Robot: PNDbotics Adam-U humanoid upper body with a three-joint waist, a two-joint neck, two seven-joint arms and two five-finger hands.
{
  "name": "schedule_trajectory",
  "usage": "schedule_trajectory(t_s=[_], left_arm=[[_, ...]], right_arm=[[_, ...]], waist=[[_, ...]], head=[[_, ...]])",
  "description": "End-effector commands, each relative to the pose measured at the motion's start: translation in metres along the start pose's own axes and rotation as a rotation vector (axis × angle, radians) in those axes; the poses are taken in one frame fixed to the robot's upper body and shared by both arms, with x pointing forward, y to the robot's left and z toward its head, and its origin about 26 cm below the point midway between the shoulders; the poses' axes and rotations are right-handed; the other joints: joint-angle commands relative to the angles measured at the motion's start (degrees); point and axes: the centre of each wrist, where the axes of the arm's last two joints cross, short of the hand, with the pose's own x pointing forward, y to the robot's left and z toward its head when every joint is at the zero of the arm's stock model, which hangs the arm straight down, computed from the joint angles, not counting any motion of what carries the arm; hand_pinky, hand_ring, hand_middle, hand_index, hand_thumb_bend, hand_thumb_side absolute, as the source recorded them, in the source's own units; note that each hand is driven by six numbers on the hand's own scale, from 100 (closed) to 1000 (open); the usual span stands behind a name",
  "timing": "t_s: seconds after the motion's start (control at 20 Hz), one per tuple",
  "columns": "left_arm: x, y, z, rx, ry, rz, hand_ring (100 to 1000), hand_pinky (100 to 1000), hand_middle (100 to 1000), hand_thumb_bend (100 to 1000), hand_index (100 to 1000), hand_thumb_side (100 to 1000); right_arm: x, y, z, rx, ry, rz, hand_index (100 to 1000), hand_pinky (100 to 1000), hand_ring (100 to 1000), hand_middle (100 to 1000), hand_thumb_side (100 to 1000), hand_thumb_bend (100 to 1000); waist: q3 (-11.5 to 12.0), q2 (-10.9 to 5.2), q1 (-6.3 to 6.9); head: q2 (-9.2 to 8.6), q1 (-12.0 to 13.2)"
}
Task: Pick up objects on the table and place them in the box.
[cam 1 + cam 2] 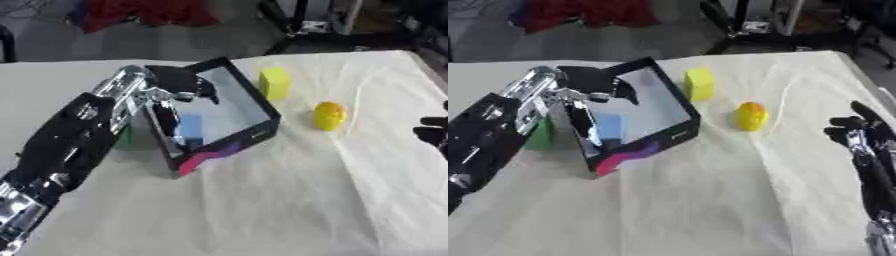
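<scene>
Left eye view shows the left robot hand over the box, fingers curled, though whether it holds anything cannot be told. Inside lies a blue thing. 2 objects remain on the bench right of the box: a yellow block just beside the box's right wall, and a yellow rounded thing further right. Only the rounded thing lies nearer the right robot hand, which rests with fingers relaxed and empty at the right edge. Only the right eye view shows that hand whole, and more of a green thing left of the box.
</scene>
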Motion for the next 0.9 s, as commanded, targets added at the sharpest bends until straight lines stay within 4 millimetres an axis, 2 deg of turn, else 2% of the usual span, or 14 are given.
schedule_trajectory(t_s=[0.05,0.15,0.3,0.45,0.6,0.9], left_arm=[[-0.023,0.030,0.032,0.081,0.083,-0.039,855,901,879,1000,955,560],[-0.033,0.046,0.054,0.109,0.127,-0.032,830,894,853,999,944,546],[-0.045,0.066,0.089,0.117,0.190,0.006,810,883,822,949,920,534],[-0.055,0.067,0.118,0.086,0.262,0.084,807,877,821,923,923,514],[-0.064,0.041,0.128,-0.051,0.319,0.186,810,877,823,916,923,486],[-0.074,-0.018,0.124,-0.342,0.372,0.323,813,871,822,895,921,450]], right_arm=[[0.005,-0.003,-0.003,0.001,-0.023,0.004,917,804,706,667,666,100],[0.005,-0.004,-0.003,-0.001,-0.021,0.007,916,804,706,667,666,100],[0.005,-0.005,-0.003,-0.004,-0.019,0.013,916,804,706,667,666,100],[0.005,-0.005,-0.003,-0.004,-0.020,0.015,917,804,706,667,666,100],[0.005,-0.006,-0.003,-0.004,-0.022,0.018,917,804,706,667,665,100],[0.006,-0.006,-0.004,-0.004,-0.027,0.019,917,804,706,666,665,100]], waist=[[0.11,-1.68,0.19],[0.32,-1.76,0.30],[0.77,-1.90,0.63],[1.10,-2.01,0.94],[1.09,-2.01,1.16],[0.86,-1.86,1.20]], head=[[-0.10,-0.30],[-0.10,-0.44],[-0.10,-0.79],[-0.10,-0.85],[-0.10,-0.90],[-0.10,-1.28]])
